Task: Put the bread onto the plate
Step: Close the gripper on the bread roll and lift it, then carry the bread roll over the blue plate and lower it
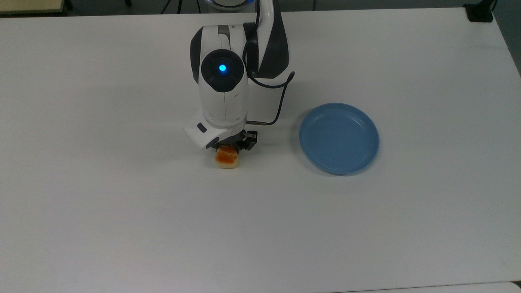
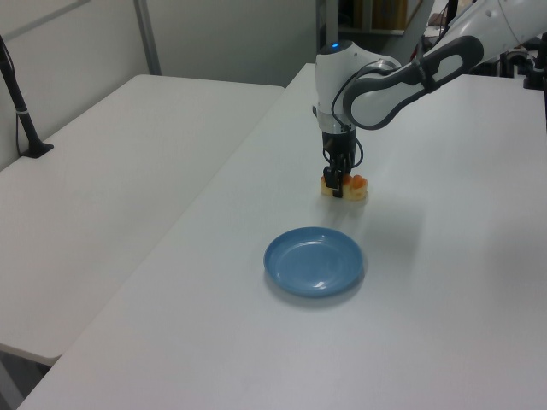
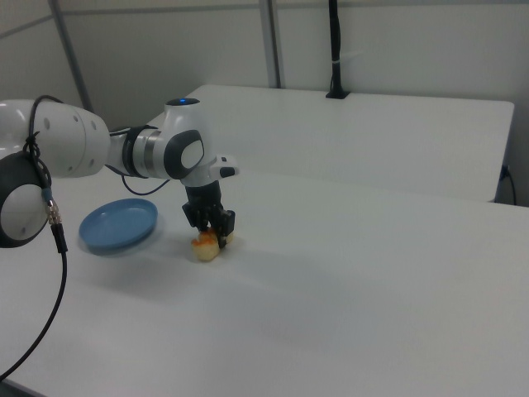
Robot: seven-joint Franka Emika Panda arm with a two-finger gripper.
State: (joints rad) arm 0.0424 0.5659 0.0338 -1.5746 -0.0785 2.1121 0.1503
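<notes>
Arm: white Franka arm (image 1: 222, 93), bent forward over the table (image 1: 122, 203); blue light lit on the top joint in the top view; wrist pointing straight down.
Gripper: (image 1: 231, 147) (image 2: 337, 184) (image 3: 212, 233), lowered onto the far end of the bread; black fingers (image 3: 223, 225) set on either side of the roll, tips close to the table surface.
Jaws: narrowed around the bread, one finger at each flank; firm contact or a slight gap cannot be told.
Bread: (image 1: 227, 158) (image 2: 349, 186) (image 3: 206, 246), small oblong roll, pale sides, orange-brown top; lying on the table directly under the gripper, near end projecting from beneath the hand toward the bottom edge of the top view; not on the plate.
Plate: (image 1: 339, 138) (image 2: 314, 261) (image 3: 119, 224), round, shallow, light blue, raised rim; flat on the table, nothing on it; well apart from the bread, toward the top view's right, nearer the camera in the left view, toward the right view's left.
Cable: dark lead (image 1: 280, 97) looping from the forearm down to the wrist, on the plate side in the top view.
Table: white, matte; second white table (image 2: 111, 171) beside it at the left view's left, with a black post (image 2: 19, 102) standing on it.
</notes>
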